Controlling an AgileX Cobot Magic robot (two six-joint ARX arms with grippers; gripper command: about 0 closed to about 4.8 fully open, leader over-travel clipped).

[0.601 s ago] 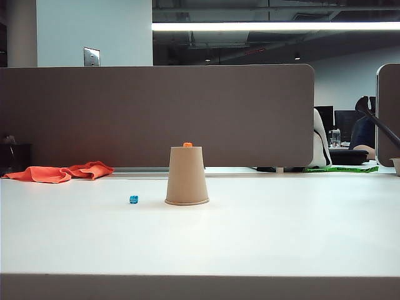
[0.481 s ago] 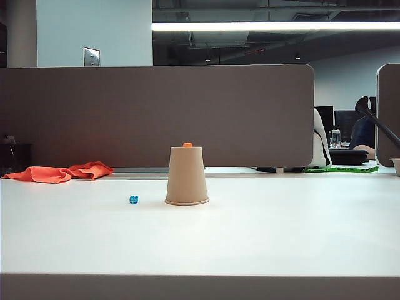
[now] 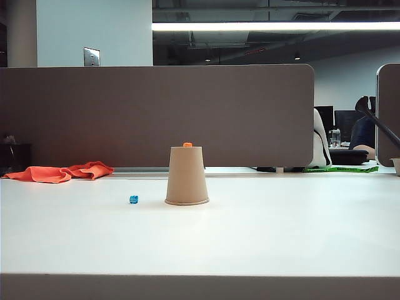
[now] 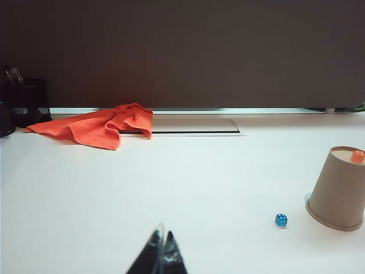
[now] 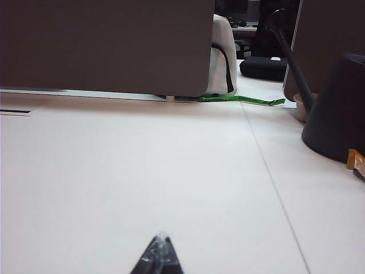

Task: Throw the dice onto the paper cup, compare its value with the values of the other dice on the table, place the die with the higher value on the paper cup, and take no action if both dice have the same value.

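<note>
The tan paper cup [image 3: 187, 176] stands upside down in the middle of the white table. The tiny orange die [image 3: 187, 144] rests on its upturned bottom, also seen as an orange die [image 4: 357, 156] on the cup [image 4: 339, 189] in the left wrist view. The bright blue die [image 3: 134, 199] lies on the table just left of the cup, apart from it; the left wrist view shows this blue die [image 4: 281, 220] too. My left gripper [image 4: 162, 237] is shut and empty, well short of both. My right gripper [image 5: 161, 238] is shut over bare table. Neither arm shows in the exterior view.
An orange cloth [image 3: 61, 172] lies at the back left near a brown partition [image 3: 156, 115]. A black mesh holder [image 4: 25, 101] stands at the far left. A dark cone-shaped object [image 5: 337, 111] and a green strip [image 5: 242, 99] lie at the right.
</note>
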